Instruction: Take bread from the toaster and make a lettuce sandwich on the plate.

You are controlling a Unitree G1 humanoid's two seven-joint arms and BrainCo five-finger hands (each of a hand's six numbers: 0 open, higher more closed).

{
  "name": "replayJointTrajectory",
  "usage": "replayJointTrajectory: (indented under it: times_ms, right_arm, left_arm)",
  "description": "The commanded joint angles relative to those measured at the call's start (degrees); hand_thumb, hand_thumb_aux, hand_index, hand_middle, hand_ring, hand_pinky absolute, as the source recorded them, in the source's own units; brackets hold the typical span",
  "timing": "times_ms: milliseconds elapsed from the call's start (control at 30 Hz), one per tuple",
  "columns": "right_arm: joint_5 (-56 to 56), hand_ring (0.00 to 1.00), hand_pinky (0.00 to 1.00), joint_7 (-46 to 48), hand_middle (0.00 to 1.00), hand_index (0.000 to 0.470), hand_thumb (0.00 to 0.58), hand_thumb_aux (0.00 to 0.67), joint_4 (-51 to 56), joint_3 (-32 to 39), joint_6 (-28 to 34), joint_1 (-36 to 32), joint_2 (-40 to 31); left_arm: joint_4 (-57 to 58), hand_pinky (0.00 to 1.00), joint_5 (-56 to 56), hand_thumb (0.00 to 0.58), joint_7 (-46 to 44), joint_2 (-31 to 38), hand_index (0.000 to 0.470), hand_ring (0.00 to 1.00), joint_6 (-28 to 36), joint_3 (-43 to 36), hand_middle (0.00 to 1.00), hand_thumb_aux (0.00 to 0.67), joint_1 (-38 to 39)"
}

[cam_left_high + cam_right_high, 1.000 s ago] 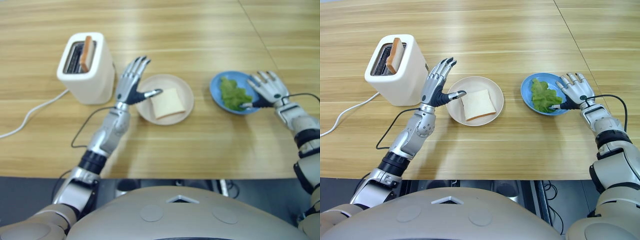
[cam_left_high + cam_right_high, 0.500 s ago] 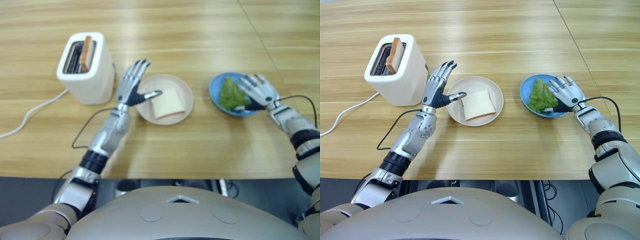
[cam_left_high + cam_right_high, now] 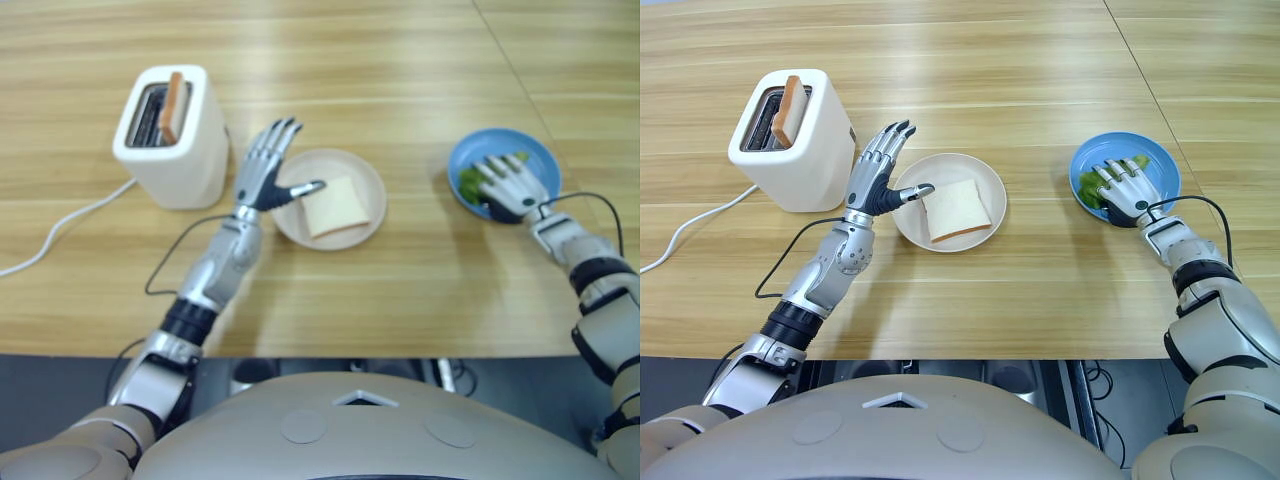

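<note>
Right eye view: wooden table (image 3: 1040, 60), toaster (image 3: 795, 150)

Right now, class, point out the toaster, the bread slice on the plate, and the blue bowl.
toaster (image 3: 805, 175), right eye view, on its white side wall.
bread slice (image 3: 957, 209), right eye view, middle of the slice.
blue bowl (image 3: 1158, 158), right eye view, bare inner wall by the far rim.

**Toast up, one slice plated, lettuce in dish**

You've got a white toaster (image 3: 790, 150) upright at table left, with one browned bread slice (image 3: 790, 97) standing up out of a slot. A beige round plate (image 3: 962, 167) sits near its right, with a white square slice (image 3: 956, 210) lying flat on it. Green lettuce (image 3: 1090, 186) lies in the blue dish (image 3: 1143, 146) far right, partly under the right hand (image 3: 1120, 190).
</note>
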Motion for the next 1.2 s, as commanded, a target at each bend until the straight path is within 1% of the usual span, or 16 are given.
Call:
replayJointTrajectory:
  times_ms: [33,200,233,267,300,333,367,400,533,700,867,1000,1100,1200]
  right_arm:
    - [1.1,0.0,0.0,0.8,0.0,0.46,0.58,0.67,2.0,1.6,-1.5,1.1,0.3]
    - [3.3,0.0,0.0,-0.2,0.0,0.46,0.58,0.67,1.8,0.5,-2.4,1.3,-1.0]
    - [4.1,0.04,0.04,-0.6,0.04,0.46,0.58,0.67,1.1,0.0,-2.7,1.5,-1.6]
    - [4.7,0.04,0.04,-0.9,0.04,0.46,0.58,0.67,0.6,-0.4,-2.9,1.6,-2.0]
    - [5.2,0.22,0.22,-1.2,0.22,0.46,0.58,0.67,0.0,-0.8,-3.1,1.7,-2.5]
    - [5.9,0.22,0.22,-1.3,0.22,0.46,0.58,0.67,-1.0,-1.4,-3.6,1.8,-3.4]
    - [6.7,0.73,0.73,-1.5,0.73,0.46,0.58,0.67,-2.3,-2.0,-4.0,2.2,-4.3]
    - [7.5,1.0,1.0,-1.8,1.0,0.46,0.58,0.67,-3.7,-2.8,-4.4,2.6,-5.2]
    - [10.1,1.0,1.0,-1.4,1.0,0.46,0.58,0.67,-10.9,-5.9,-5.0,5.2,-9.1]
    - [12.2,1.0,1.0,1.7,1.0,0.46,0.58,0.67,-22.0,-10.2,-4.2,9.2,-13.1]
    - [13.0,1.0,1.0,5.1,1.0,0.46,0.58,0.67,-33.1,-14.2,-2.2,13.3,-14.4]
    - [12.5,1.0,1.0,9.6,1.0,0.46,0.58,0.67,-44.2,-16.9,-0.1,15.0,-12.7]
    - [11.1,1.0,1.0,13.2,1.0,0.46,0.58,0.67,-51.2,-17.0,0.9,13.7,-9.7]
    - [9.3,1.0,1.0,16.1,1.0,0.46,0.58,0.67,-55.7,-16.4,1.0,11.3,-6.4]
  left_arm:
    - [1.4,0.0,0.3,0.0,-0.1,-0.1,0.0,0.0,0.1,-0.5,0.0,0.0,-0.2]
    - [1.8,0.0,0.4,0.0,0.0,-0.3,0.0,0.0,0.0,-0.7,0.0,0.0,-0.3]
    - [1.9,0.0,0.4,0.0,0.1,-0.3,0.0,0.0,0.0,-0.7,0.0,0.0,-0.3]
    - [1.9,0.0,0.3,0.0,0.2,-0.3,0.0,0.0,0.0,-0.7,0.0,0.0,-0.3]
    - [1.9,0.0,0.3,0.0,0.2,-0.3,0.0,0.0,0.0,-0.7,0.0,0.0,-0.3]
    - [2.0,0.0,0.3,0.0,0.3,-0.3,0.0,0.0,0.0,-0.7,0.0,0.0,-0.3]
    - [2.0,0.0,0.3,0.0,0.4,-0.3,0.0,0.0,0.0,-0.7,0.0,0.0,-0.2]
    - [2.1,0.0,0.3,0.0,0.5,-0.3,0.0,0.0,-0.1,-0.7,0.0,0.0,-0.2]
    - [2.3,0.0,0.0,0.0,0.7,-0.2,0.0,0.0,-0.3,-0.7,0.0,0.0,0.0]
    - [3.0,0.0,0.0,0.0,1.3,-0.4,0.0,0.0,-0.4,-0.9,0.0,0.0,-0.1]
    - [3.7,0.0,-0.3,0.0,1.6,-0.7,0.0,0.0,-0.7,-1.0,0.0,0.0,-0.3]
    - [4.5,0.0,-1.9,0.0,1.8,-0.5,0.0,0.0,-1.6,0.2,0.0,0.0,-0.7]
    - [5.4,0.0,-4.0,0.0,1.8,-0.2,0.0,0.0,-2.2,1.7,0.0,0.0,-1.1]
    - [5.5,0.0,-5.1,0.0,2.3,0.1,0.0,0.0,-2.8,3.1,0.0,0.0,-1.3]
